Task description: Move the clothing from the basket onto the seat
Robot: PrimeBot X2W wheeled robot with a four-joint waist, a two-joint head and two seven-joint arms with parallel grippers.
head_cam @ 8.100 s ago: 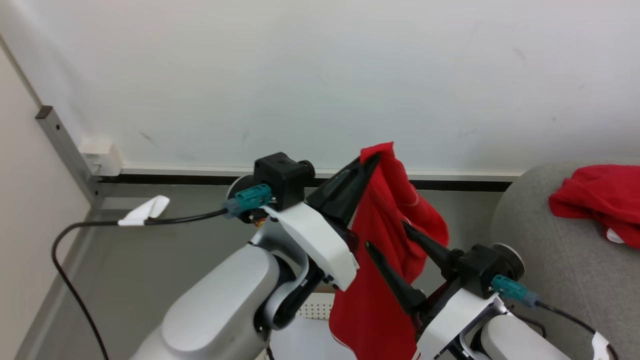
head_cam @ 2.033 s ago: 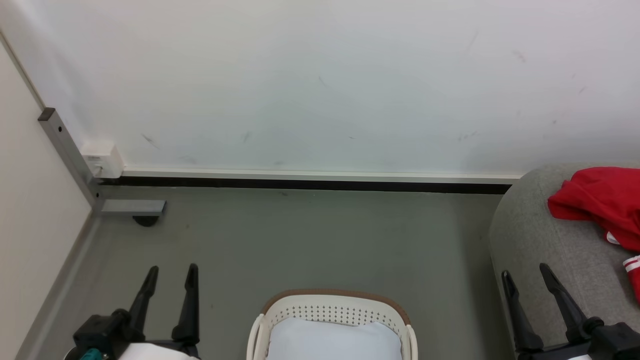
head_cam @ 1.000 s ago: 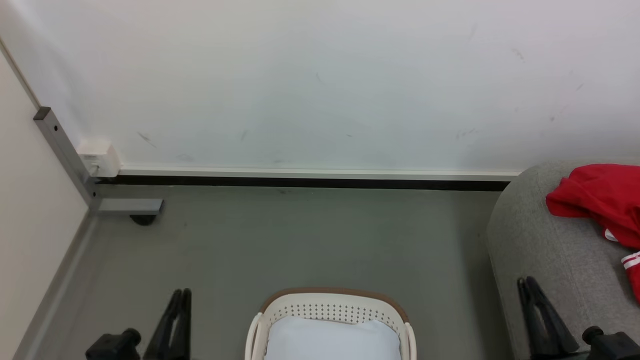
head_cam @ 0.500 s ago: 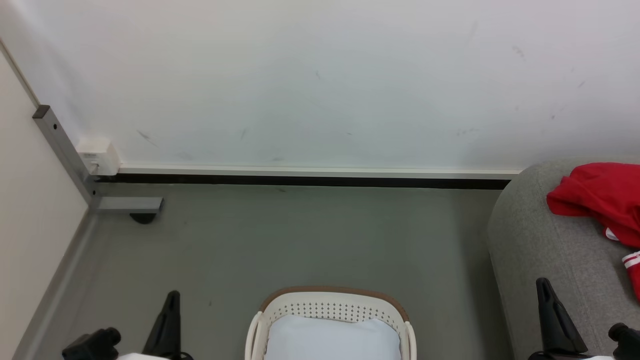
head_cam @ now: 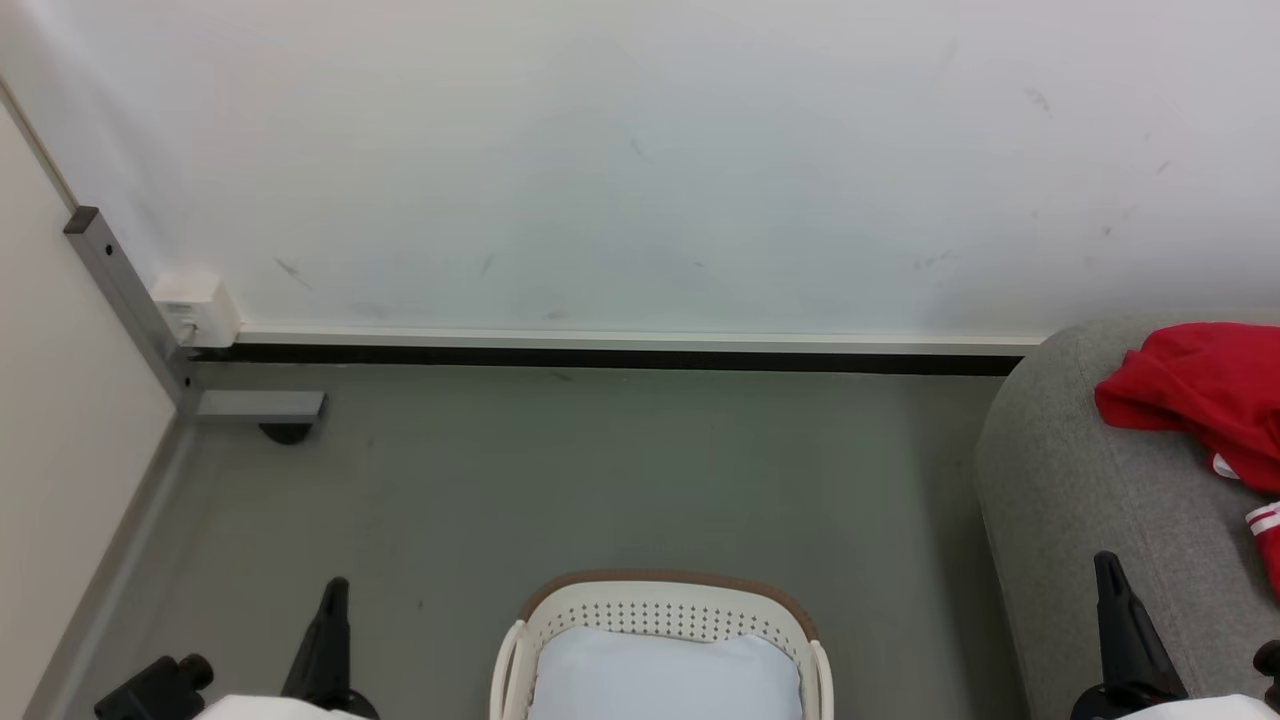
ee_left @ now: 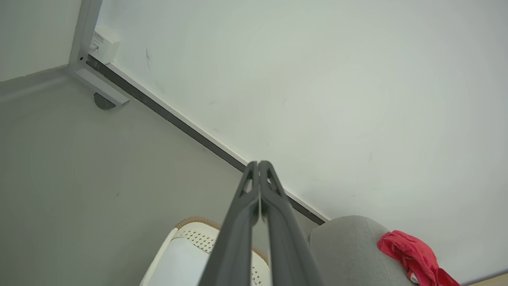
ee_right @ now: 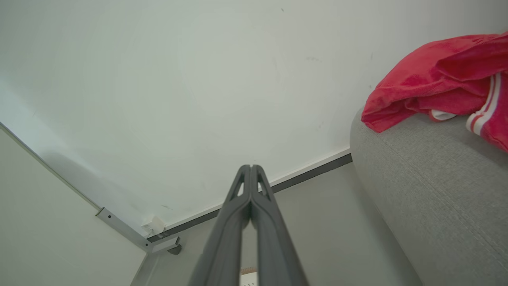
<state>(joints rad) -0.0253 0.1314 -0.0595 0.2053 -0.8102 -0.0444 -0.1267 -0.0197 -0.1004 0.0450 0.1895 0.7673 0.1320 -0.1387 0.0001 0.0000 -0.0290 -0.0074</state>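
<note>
The white basket [head_cam: 660, 615] with a brown rim stands at the bottom centre on the floor, showing its pale lining [head_cam: 660, 680] and no garment inside. Red clothing [head_cam: 1205, 395] with white stripes lies on the grey seat [head_cam: 1090, 490] at the right. My left gripper [head_cam: 335, 588] is shut and empty at the lower left, left of the basket. Shut and empty too, my right gripper [head_cam: 1105, 562] points up at the lower right, in front of the seat's side. In the wrist views, left gripper [ee_left: 258, 163] and right gripper [ee_right: 251, 167] have fingertips pressed together.
A white wall [head_cam: 640, 160] with a dark baseboard [head_cam: 600, 358] runs across the back. A grey metal post [head_cam: 120, 290] with a foot bracket and a small white box [head_cam: 195, 305] stands in the left corner. Grey floor [head_cam: 600, 480] lies between wall and basket.
Both grippers have closed and dropped toward the lower corners of the head view. The basket and the first red piece on the seat have stayed put, and the red garment the grippers held now lies on the seat too.
</note>
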